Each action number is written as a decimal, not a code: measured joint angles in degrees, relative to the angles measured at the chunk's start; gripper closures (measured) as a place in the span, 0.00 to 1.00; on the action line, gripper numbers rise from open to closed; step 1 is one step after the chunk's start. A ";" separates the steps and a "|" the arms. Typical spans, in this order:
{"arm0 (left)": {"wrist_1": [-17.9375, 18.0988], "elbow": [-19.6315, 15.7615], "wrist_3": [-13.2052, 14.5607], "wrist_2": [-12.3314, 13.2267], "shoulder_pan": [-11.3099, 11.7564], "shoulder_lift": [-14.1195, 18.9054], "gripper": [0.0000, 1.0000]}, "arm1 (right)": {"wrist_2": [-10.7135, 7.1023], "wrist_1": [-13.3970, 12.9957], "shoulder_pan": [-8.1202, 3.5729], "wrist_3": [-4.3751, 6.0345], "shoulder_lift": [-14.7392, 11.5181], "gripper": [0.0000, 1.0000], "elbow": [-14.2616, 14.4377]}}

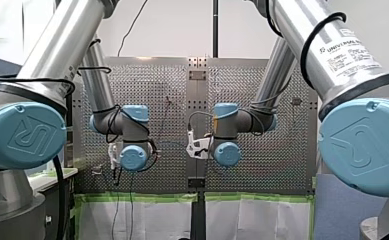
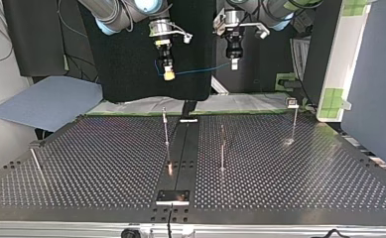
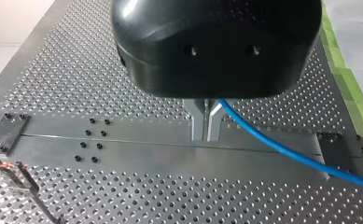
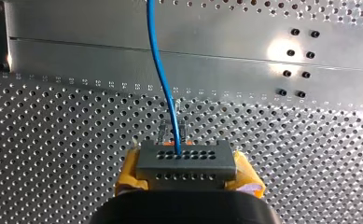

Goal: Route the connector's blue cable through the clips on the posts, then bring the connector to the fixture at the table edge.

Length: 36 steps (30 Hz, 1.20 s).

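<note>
In the top view both grippers hang high above the perforated table [image 2: 106, 163]. My right gripper [image 2: 168, 74], at that view's left, has yellow pads and is shut on the grey connector [image 4: 186, 161]. The blue cable [image 2: 200, 70] runs from it across to my left gripper [image 2: 234, 63], whose metal fingers [image 3: 198, 122] are shut on the cable [image 3: 282, 148]. In the right wrist view the cable [image 4: 160, 70] leaves the connector's face and runs out ahead over the table.
Thin posts stand on the table: one [image 2: 166, 130] by the centre rail, one [image 2: 222, 151] beside it, one [image 2: 294, 121] at the top view's right, one [image 2: 35, 158] at its left. A small plate [image 2: 172, 197] sits on the rail at the near edge.
</note>
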 joint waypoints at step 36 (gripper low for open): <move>3.57 -0.79 -0.26 -1.70 -1.41 -7.07 0.93 | 0.09 6.52 0.97 4.24 8.76 1.00 -0.37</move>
